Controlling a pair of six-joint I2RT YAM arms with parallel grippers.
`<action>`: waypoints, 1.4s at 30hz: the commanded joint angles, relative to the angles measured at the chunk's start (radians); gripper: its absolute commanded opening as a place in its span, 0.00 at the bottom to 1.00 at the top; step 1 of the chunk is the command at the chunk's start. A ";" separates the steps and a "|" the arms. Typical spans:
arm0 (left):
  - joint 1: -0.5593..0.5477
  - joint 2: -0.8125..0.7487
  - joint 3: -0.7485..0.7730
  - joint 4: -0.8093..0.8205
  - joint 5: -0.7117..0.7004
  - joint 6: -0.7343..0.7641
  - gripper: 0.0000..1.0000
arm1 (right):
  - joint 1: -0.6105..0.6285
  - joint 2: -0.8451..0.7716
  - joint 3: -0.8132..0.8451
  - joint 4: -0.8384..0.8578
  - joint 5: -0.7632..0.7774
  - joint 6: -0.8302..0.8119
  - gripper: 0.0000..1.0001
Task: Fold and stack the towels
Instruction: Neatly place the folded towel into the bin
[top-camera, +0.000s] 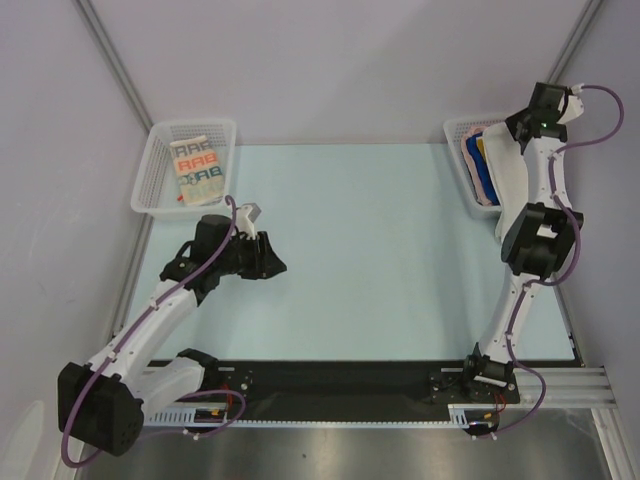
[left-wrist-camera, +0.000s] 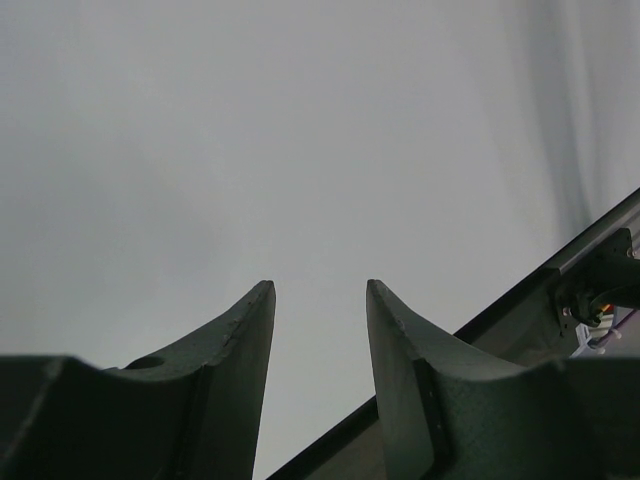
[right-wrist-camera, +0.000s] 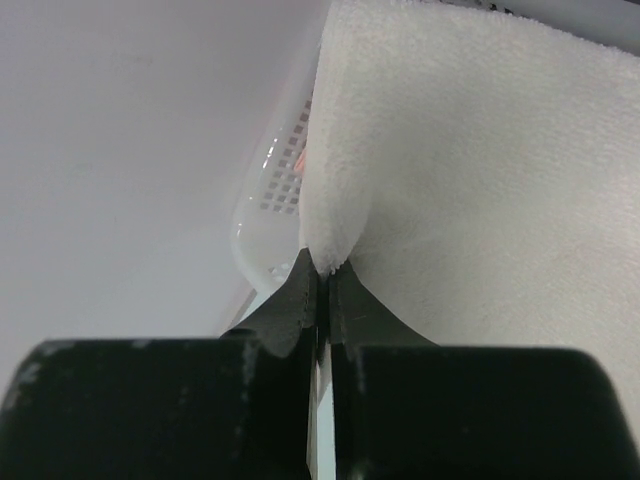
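We are pinching the edge of the white towel (right-wrist-camera: 480, 150) in our right claw (right-wrist-camera: 318, 272), clamped on it at the upper right, above the right basket (top-camera: 454, 135). Our left claw (left-wrist-camera: 320, 300) is hanging open and empty over the desk (top-camera: 380, 260). We should be lifting the towel clear of the rim before carrying it to the centre.

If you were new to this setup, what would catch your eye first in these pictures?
The right hand, shut on a white towel, holds it up at the far-right basket. A lettered towel lies in the far-left basket; the left hand hangs open and empty.
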 joint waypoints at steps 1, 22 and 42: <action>0.002 0.010 0.033 0.010 0.005 0.026 0.47 | 0.010 0.021 0.115 0.066 0.023 -0.013 0.00; 0.002 0.042 0.039 0.011 0.004 0.029 0.47 | 0.032 0.150 0.229 0.204 0.000 -0.039 0.00; 0.002 0.077 0.044 0.011 0.010 0.032 0.46 | 0.055 0.211 0.262 0.283 0.049 -0.043 0.00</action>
